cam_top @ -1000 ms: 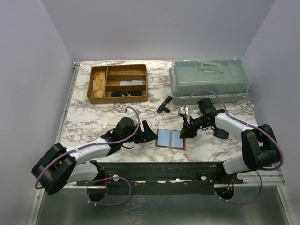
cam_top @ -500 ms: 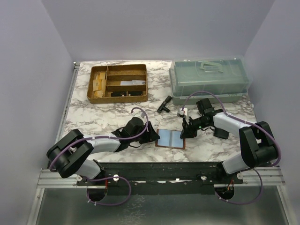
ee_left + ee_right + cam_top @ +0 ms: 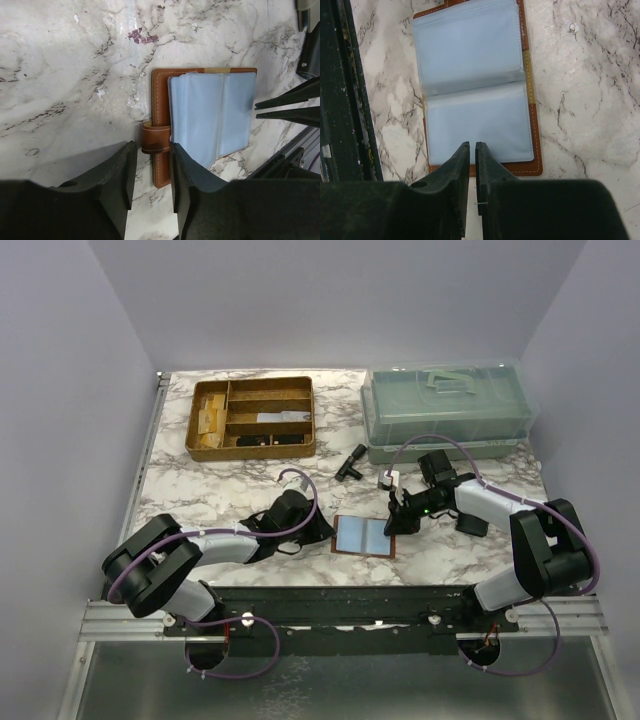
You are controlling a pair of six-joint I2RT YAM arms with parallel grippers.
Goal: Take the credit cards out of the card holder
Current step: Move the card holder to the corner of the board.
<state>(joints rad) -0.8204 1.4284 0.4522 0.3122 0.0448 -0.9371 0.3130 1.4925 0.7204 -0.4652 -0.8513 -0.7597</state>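
The worktop [image 3: 200, 495] is white marble with grey-brown veins. Pale lilac walls [image 3: 330, 300] close it in on the left, the right and the far side, and a black rail [image 3: 350, 602] runs along its near edge.

There are two arms, each with one gripper. There is one card holder [image 3: 364, 536], one divided gold-brown tray [image 3: 252, 454] at the far left, one clear lidded box [image 3: 445, 410] at the far right, and one small black piece [image 3: 351, 462] between tray and box. Tan cards [image 3: 207, 418] lie in the tray's left compartment; their number is unclear.

The holder lies open and flat near the middle of the near edge, between the two grippers. Its pale blue sleeves [image 3: 472, 75] face up. One tan sliver [image 3: 528, 75] shows along its edge beside the sleeves.

The left gripper [image 3: 154, 147] is at the holder's left side, with a jaw close on either side of the single strap [image 3: 155, 140]. Whether they pinch it I cannot tell. The right gripper [image 3: 472, 146] is at the holder's right edge. Its jaws are all but closed, with a thin slit between them and nothing seen in it.
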